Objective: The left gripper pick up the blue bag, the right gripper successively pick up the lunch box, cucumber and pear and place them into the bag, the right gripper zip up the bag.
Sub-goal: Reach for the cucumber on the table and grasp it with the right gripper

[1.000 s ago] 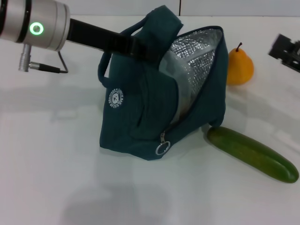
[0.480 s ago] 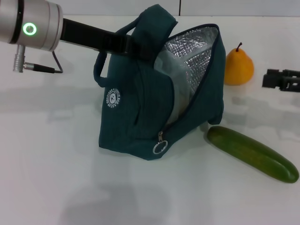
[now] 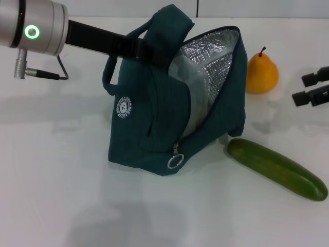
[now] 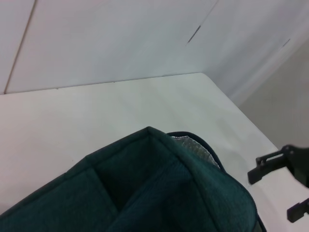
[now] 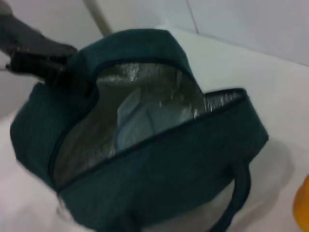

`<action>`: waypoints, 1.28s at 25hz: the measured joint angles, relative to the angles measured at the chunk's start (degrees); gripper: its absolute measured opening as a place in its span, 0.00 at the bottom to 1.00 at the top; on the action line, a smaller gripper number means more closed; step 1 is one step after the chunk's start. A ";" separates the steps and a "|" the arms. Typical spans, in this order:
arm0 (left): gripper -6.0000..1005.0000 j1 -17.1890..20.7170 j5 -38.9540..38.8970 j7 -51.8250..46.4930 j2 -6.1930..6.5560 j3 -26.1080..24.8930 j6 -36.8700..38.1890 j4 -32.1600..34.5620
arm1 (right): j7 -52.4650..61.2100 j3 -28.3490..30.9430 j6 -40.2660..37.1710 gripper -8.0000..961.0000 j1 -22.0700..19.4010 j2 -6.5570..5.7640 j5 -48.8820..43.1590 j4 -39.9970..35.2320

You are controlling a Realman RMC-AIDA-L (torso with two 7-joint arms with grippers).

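Desk (image 3: 61,206): white, carries all items.

Cucumber (image 3: 276,168): nearest item, lying flat at near right, its left end just beside the bag's near right corner. Not yet packed.

Blue bag (image 3: 169,110): centre of the desk, base resting on the surface, mouth unzipped and gaping toward the right with the foil lining showing. Zipper ring hangs at the near lower corner. The right wrist view shows a pale blue-and-clear shape inside, judged to be the lunch box (image 5: 140,121), already stowed.

Right pincer (image 3: 312,87): at the far right edge, raised clear of the desk, beside the pear and behind the cucumber's far end. Fingers spread and empty.

Pear (image 3: 262,71): upright behind the bag's right side, well apart from the cucumber. Not yet packed.

Left pincer (image 3: 149,51): arm reaches in from far left, level, tip at the bag's open lid flap; it appears clamped on the flap's edge, holding the mouth up.

Step in hand: cucumber pickup, judged from the box being inside. Next move calls for the right arm to drop toward the cucumber, align its spread fingers across the narrow width, and close near mid-length.
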 joint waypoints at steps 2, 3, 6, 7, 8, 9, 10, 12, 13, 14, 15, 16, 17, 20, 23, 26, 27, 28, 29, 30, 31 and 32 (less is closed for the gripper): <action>0.04 -0.03 -0.03 0.08 -0.05 0.00 -0.02 -0.08 | 3.15 0.32 -2.94 0.91 2.08 0.22 -5.81 -3.95; 0.04 -0.01 -0.06 0.12 -0.09 -0.01 -0.02 -0.08 | 5.07 0.29 -4.59 0.91 3.69 0.68 -9.63 -5.88; 0.04 -0.11 -0.09 0.23 -0.17 0.00 -0.03 -0.10 | 8.52 0.30 -7.12 0.91 7.29 2.50 -16.84 -7.99; 0.04 -0.25 -0.09 0.26 -0.20 0.00 -0.04 -0.11 | 9.62 0.27 -7.95 0.91 8.87 3.47 -19.68 -8.31; 0.04 -0.37 -0.09 0.28 -0.23 0.01 -0.05 -0.13 | 10.95 0.16 -8.93 0.91 10.73 4.67 -22.58 -8.45; 0.04 -0.53 -0.09 0.37 -0.23 0.01 -0.08 -0.16 | 11.92 0.08 -9.48 0.91 12.02 5.93 -25.21 -8.48; 0.04 -0.61 -0.09 0.48 -0.22 0.01 -0.09 -0.18 | 12.93 0.03 -10.00 0.91 13.38 7.17 -28.13 -8.55; 0.04 -0.71 -0.09 0.77 -0.18 0.01 -0.15 -0.20 | 14.13 -0.08 -10.32 0.91 15.66 10.07 -33.79 -8.59; 0.04 -0.73 -0.09 0.88 -0.16 0.02 -0.19 -0.20 | 14.33 -0.14 -10.41 0.91 16.83 11.77 -36.83 -8.60; 0.04 -0.73 -0.09 0.96 -0.14 0.01 -0.22 -0.20 | 14.35 -0.15 -10.47 0.91 17.44 12.83 -38.63 -8.63; 0.04 -0.74 -0.09 1.06 -0.13 0.01 -0.27 -0.22 | 14.39 -0.23 -10.61 0.91 18.22 14.01 -40.54 -8.64; 0.04 -0.74 -0.09 1.10 -0.13 0.01 -0.29 -0.26 | 14.52 -0.53 -10.76 0.91 19.01 15.05 -42.09 -8.59; 0.04 -0.79 -0.09 1.22 -0.14 -0.02 -0.35 -0.48 | 14.79 -1.08 -10.73 0.91 19.47 15.45 -42.60 -8.50; 0.04 -1.65 -0.09 1.67 -0.30 -0.37 -0.41 -1.76 | 16.55 -4.72 -9.31 0.91 20.21 15.88 -42.75 -8.16; 0.04 -2.76 -0.14 2.21 -0.35 -0.44 -0.58 -3.52 | 17.23 -6.25 -7.62 0.91 20.25 15.97 -42.55 -7.34; 0.04 -3.04 -0.16 2.41 -0.39 -0.50 -0.82 -4.06 | 17.26 -6.53 -7.30 0.91 20.26 16.02 -42.35 -6.85; 0.04 -3.04 -0.16 2.41 -0.39 -0.50 -0.82 -4.06 | 17.26 -6.53 -7.30 0.91 20.26 16.02 -42.35 -6.85; 0.04 -3.07 -0.17 2.45 -0.42 -0.50 -0.89 -4.11 | 17.27 -6.92 -7.11 0.91 20.26 16.06 -42.04 -6.41; 0.04 -3.08 -0.18 2.49 -0.45 -0.52 -0.95 -4.13 | 17.28 -9.98 -5.35 0.91 19.91 16.12 -40.45 -5.61; 0.04 -3.09 -0.18 2.50 -0.43 -0.52 -0.96 -4.14 | 17.28 -10.56 -5.13 0.91 19.85 16.14 -40.26 -5.50; 0.04 -3.09 -0.19 2.50 -0.42 -0.52 -0.97 -4.15 | 17.30 -11.50 -4.72 0.91 19.81 16.16 -39.75 -5.27; 0.04 -3.10 -0.20 2.51 -0.38 -0.52 -0.97 -4.15 | 17.35 -12.20 -4.43 0.91 19.79 16.19 -39.36 -5.04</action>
